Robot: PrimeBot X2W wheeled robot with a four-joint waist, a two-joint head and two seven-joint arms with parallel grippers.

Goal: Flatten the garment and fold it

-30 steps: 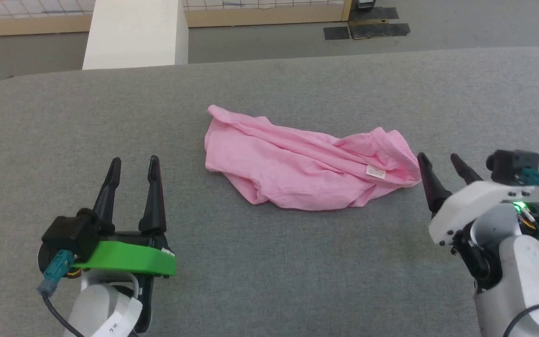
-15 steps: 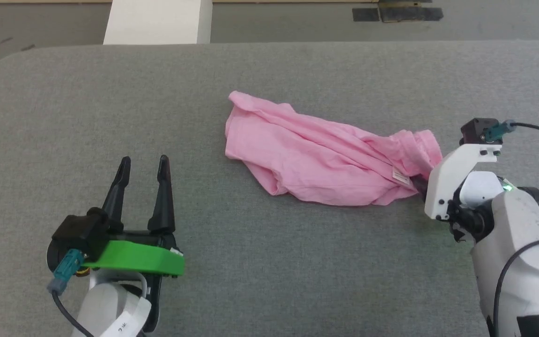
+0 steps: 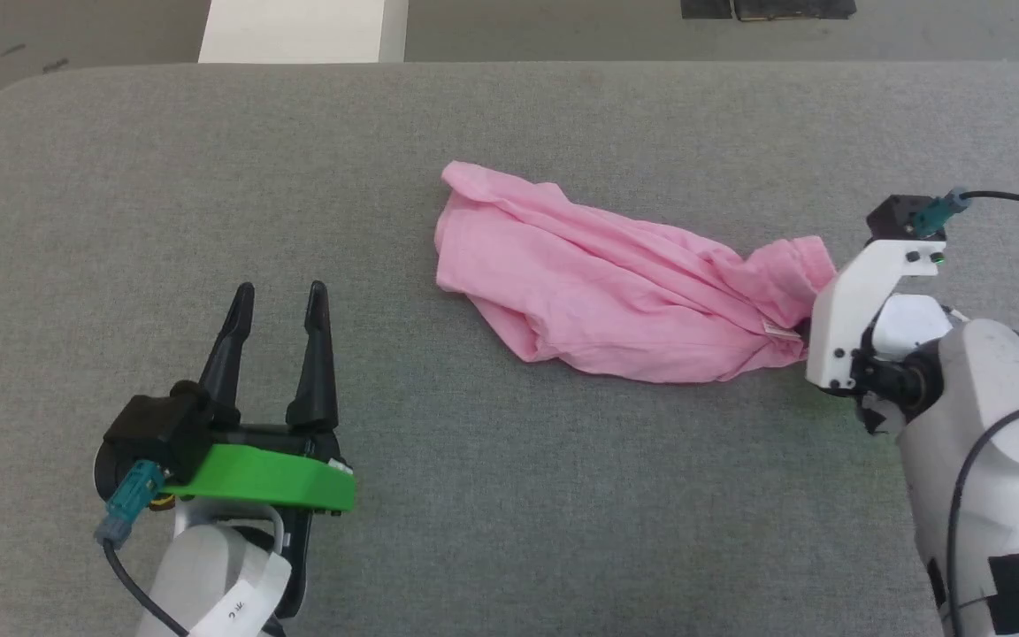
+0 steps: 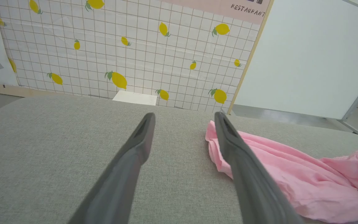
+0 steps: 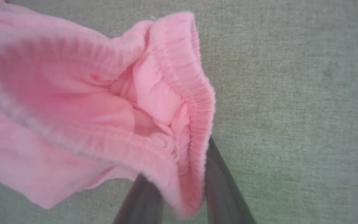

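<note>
Dark long fingers (image 5: pixel 221 186) of the right gripper (image 5: pixel 182 193) closed, by the look of it, on the gathered elastic waistband (image 5: pixel 197 102), a fold of it pinched between them. Outward from that grip, to this gripper's left: the rest of the light pink thin-cloth shorts (image 3: pixel 616 292), a rumpled bundle with its long axis running away from the fingertips toward the far leg hem. Beyond that hem, well apart: the green-mounted left gripper (image 3: pixel 280 292), fingers spread with nothing between, cloth ahead and to its right. Underneath all, grey felt-covered table (image 3: pixel 563 495). Judged next: a stretch along that axis, far hem falling to the left arm as the nearer one.
</note>
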